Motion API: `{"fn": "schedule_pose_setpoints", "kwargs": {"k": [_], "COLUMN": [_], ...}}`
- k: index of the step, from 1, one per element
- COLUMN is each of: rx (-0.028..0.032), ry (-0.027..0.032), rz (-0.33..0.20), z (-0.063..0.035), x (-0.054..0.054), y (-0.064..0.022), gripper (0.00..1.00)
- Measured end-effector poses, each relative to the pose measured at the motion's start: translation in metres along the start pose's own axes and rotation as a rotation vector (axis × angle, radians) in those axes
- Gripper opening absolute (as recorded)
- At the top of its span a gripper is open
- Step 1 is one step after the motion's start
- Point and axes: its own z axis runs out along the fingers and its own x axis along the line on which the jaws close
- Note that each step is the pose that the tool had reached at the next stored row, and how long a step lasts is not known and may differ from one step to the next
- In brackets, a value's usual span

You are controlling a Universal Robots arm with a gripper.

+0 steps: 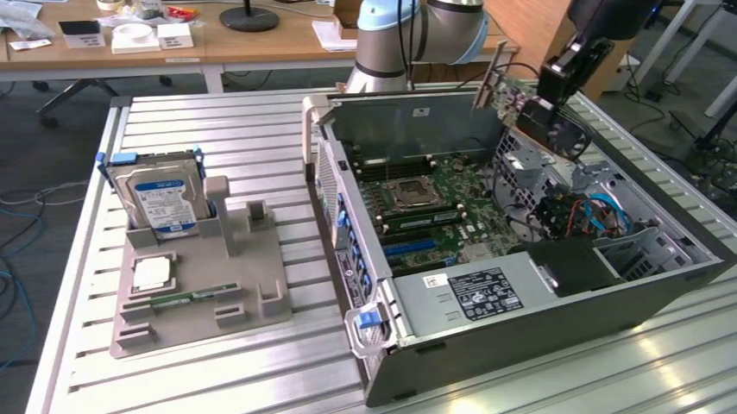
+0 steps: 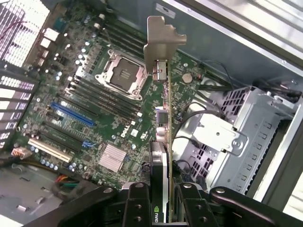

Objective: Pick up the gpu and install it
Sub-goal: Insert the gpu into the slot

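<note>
I read "DELL" in white on the motherboard [image 2: 142, 118], close by the CPU socket [image 2: 124, 72]. Farther from that socket, the gpu [image 2: 158, 165] clamped in my gripper [image 2: 160, 203] carries the NVIDIA mark on its edge.

clear: open case [image 1: 541, 336] top, motherboard [image 2: 128, 135] slots bare | obstacles: drive cage [image 2: 246, 127], cables [image 1: 589, 211] just beside gpu [image 2: 163, 146]
</note>
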Motion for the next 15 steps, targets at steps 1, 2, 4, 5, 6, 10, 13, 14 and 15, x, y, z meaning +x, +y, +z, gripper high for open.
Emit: {"fn": "schedule_pose_setpoints", "kwargs": {"k": [1, 2, 4, 5, 6, 10, 13, 14, 15], "rx": [-0.0005, -0.0009, -0.0019, -0.0022, -0.0027, -0.0045, -0.0058, -0.0063, -0.0067], "ry": [0.0008, 0.0017, 0.0033, 0.0042, 0.0050, 0.0085, 0.0108, 0.0117, 0.0125], "rz": [-0.012, -0.025, -0.049, -0.061, -0.073, -0.123, -0.159, -0.170, -0.182], "z": [0.0000, 0.0000, 0.0000, 0.0000, 0.0000, -0.0001, 0.0000, 0.0000, 0.0000], "x": [0.0000, 0.0000, 0.0000, 0.0000, 0.0000, 0.0000, 0.0000, 0.0000, 0.0000], "y": [0.0000, 0.0000, 0.0000, 0.0000, 0.0000, 0.0000, 0.0000, 0.0000, 0.0000], "gripper": [0.27, 0.27, 0.27, 0.27, 0.27, 0.27, 0.27, 0.27, 0.27]}}
